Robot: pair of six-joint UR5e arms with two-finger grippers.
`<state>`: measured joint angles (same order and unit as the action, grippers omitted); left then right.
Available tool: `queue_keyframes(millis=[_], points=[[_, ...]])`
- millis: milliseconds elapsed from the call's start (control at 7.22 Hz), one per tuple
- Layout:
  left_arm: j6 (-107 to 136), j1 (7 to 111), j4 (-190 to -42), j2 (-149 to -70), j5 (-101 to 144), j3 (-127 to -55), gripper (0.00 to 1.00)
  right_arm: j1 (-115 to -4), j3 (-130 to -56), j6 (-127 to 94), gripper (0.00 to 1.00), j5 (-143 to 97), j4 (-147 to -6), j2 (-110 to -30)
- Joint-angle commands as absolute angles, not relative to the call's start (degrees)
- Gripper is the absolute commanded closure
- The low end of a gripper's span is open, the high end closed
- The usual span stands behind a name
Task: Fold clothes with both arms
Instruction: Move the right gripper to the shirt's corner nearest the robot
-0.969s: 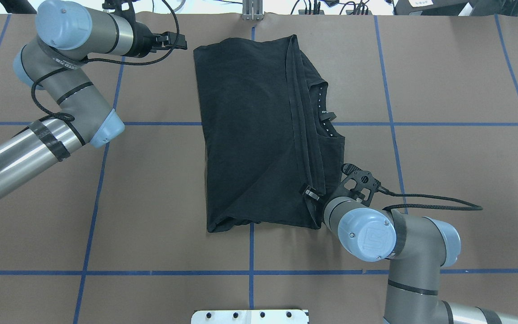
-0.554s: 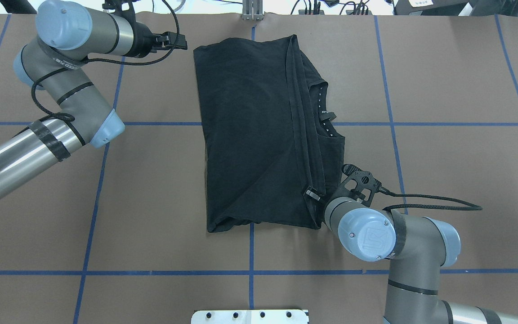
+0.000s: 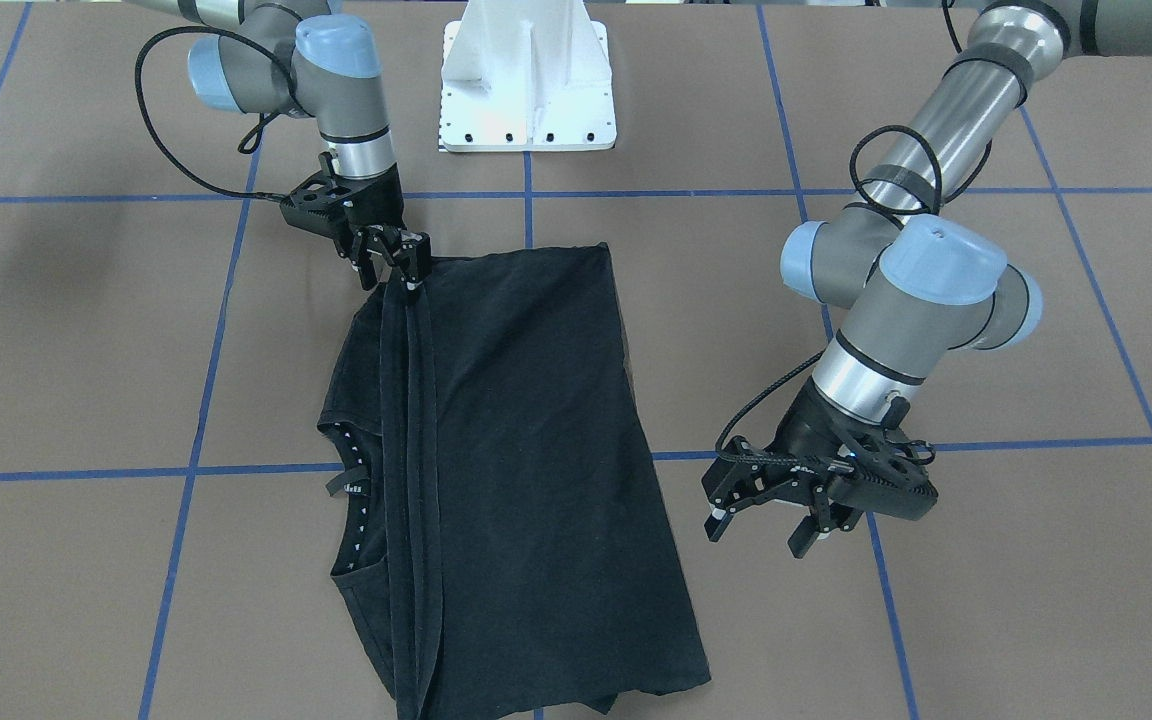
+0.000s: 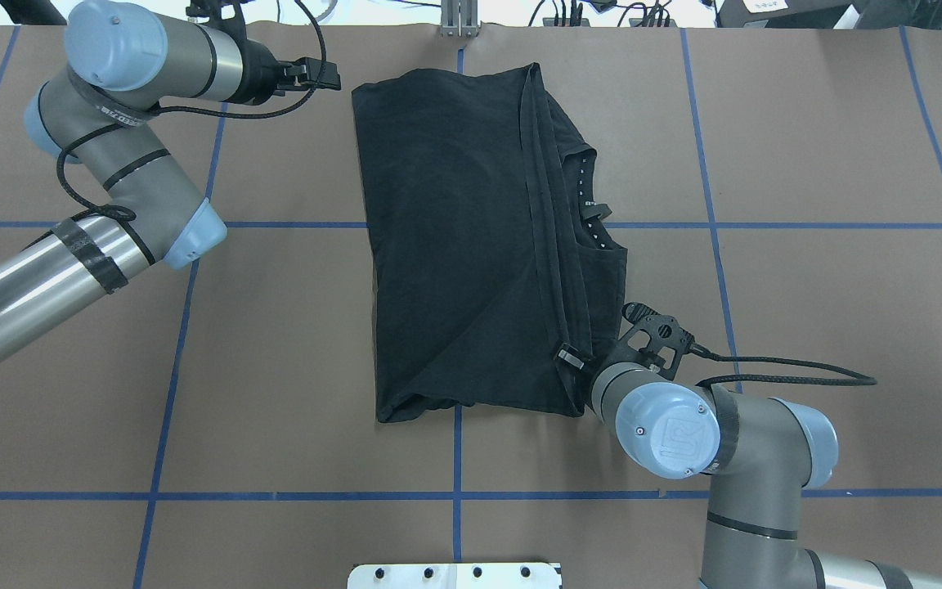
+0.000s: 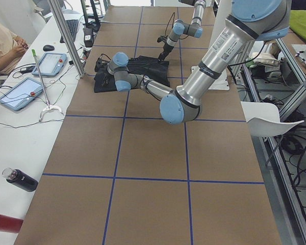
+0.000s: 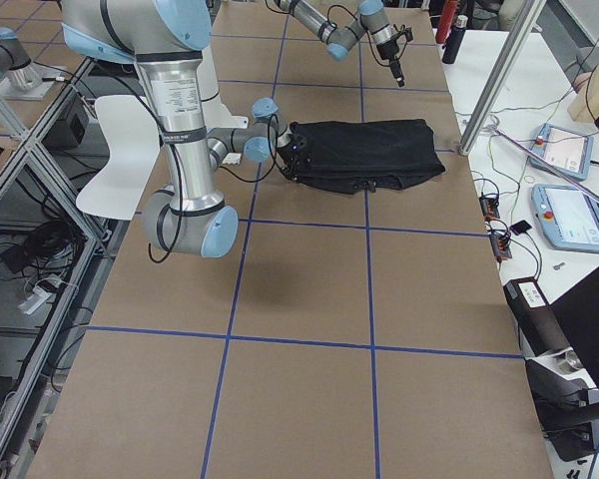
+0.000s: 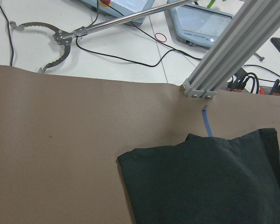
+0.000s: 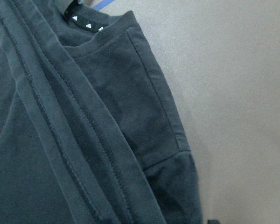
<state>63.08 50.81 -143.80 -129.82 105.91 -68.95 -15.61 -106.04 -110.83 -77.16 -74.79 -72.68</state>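
The black T-shirt (image 3: 526, 450) (image 4: 455, 245) lies folded on the brown table, plain side up, with its collar at the side by my right arm. Its logo is hidden. My right gripper (image 3: 392, 280) (image 4: 569, 357) is at the shirt's near corner, with its fingers well apart astride the doubled hem. The right wrist view shows hem seams, the sleeve (image 8: 163, 135) and part of the collar. My left gripper (image 3: 761, 530) (image 4: 325, 75) is open and empty. It hovers beside the shirt's far corner, clear of the cloth (image 7: 214, 182).
The white pedestal base (image 3: 526, 90) (image 4: 455, 573) stands at the table's near edge. An aluminium post (image 4: 459, 20) (image 7: 224, 60) stands just past the shirt's far edge. Beyond it is a side table with tablets (image 5: 46, 64) and cables. Blue tape lines grid the table.
My right arm has shifted a few pixels back toward the robot's base. The left arm and the shirt have not visibly moved.
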Motion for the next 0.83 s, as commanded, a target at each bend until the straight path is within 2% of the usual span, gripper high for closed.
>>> queue_keyframes(millis=[0,138,692], points=[[63.2,50.9,-145.1,-129.6,105.9,-69.0,0.0,-15.6,-106.0,-110.9,0.62,-77.1,-74.8,-72.7],[63.2,50.9,-145.5,-129.3,105.9,-69.3,0.0,-15.6,-106.0,-111.2,1.0,-77.1,-74.8,-72.7],[63.2,50.9,-146.1,-128.7,105.9,-69.5,0.0,-16.1,-107.1,-111.0,1.0,-77.3,-74.9,-72.6]])
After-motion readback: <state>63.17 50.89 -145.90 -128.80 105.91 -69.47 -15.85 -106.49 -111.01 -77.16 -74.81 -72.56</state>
